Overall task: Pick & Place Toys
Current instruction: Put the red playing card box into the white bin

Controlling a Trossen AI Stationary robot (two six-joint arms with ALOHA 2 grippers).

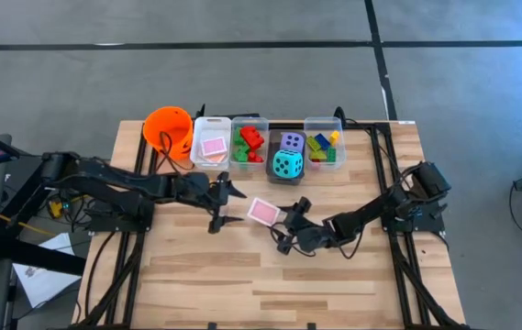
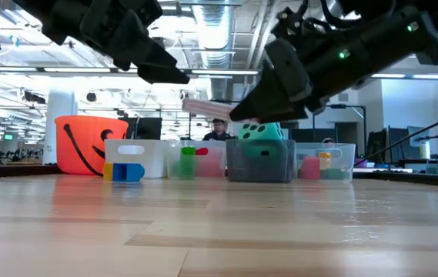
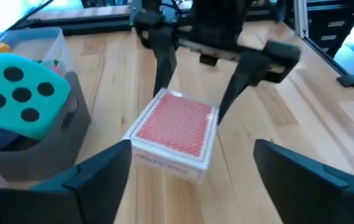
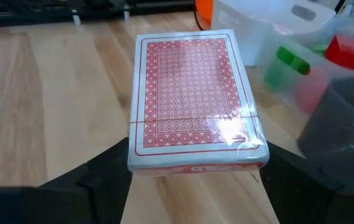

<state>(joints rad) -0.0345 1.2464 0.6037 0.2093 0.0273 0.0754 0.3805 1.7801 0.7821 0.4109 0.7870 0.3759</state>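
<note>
The right gripper (image 1: 288,216) is over the middle of the wooden counter (image 1: 270,284), and its jaws are closed on a wrapped deck of playing cards (image 1: 263,212) with a red patterned back; in the low view the deck (image 2: 207,108) is lifted clear of the counter surface. In the right wrist view the deck (image 4: 195,99) sits flat between the two dark fingers (image 4: 111,168). The left gripper (image 1: 228,206) is just beside the deck on its other side, with jaws spread wide and not touching it; in the left wrist view the deck (image 3: 175,132) lies ahead of the open fingers (image 3: 96,174). Farther back, along the far edge, stands a row of containers: an orange bucket (image 1: 168,130), a clear bin (image 1: 211,142) with another pink-white card deck (image 1: 214,146), a bin with red and green bricks (image 1: 249,144), a dark bin holding a teal soft die (image 1: 287,165) and a purple die (image 1: 292,141), and a bin with mixed coloured bricks (image 1: 322,147).
</note>
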